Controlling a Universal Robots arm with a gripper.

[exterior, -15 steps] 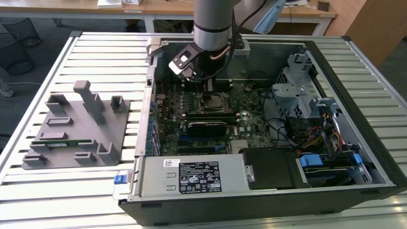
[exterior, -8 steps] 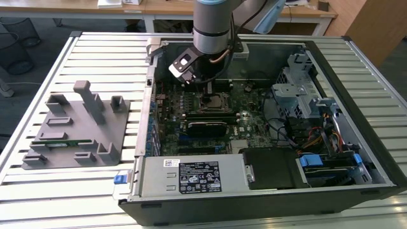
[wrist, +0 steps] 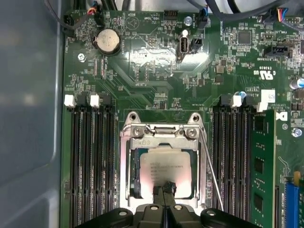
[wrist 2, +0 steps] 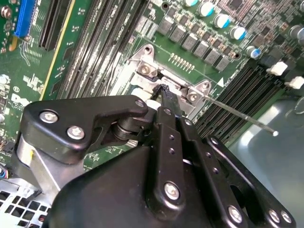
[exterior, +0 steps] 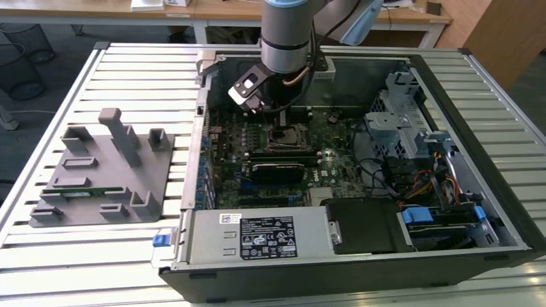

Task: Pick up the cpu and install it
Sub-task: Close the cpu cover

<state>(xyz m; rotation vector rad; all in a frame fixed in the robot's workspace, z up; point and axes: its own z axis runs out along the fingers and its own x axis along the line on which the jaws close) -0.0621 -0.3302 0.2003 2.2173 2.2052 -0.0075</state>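
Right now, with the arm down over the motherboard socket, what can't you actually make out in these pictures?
- Whether the cpu is fully seated: in the first wrist view the gripper covers its near edge.
- The cpu in the exterior view: the arm stands over the socket.
- The socket's interior in the second wrist view: the gripper body blocks it.
- The green memory stick on the grey fixture: too small for detail.

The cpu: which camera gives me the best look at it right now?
The first wrist view: the cpu lies face-up inside the metal socket frame, with the pincer at its near edge. In the second wrist view the pincer body covers most of the socket. In the exterior view the arm stands over that spot.
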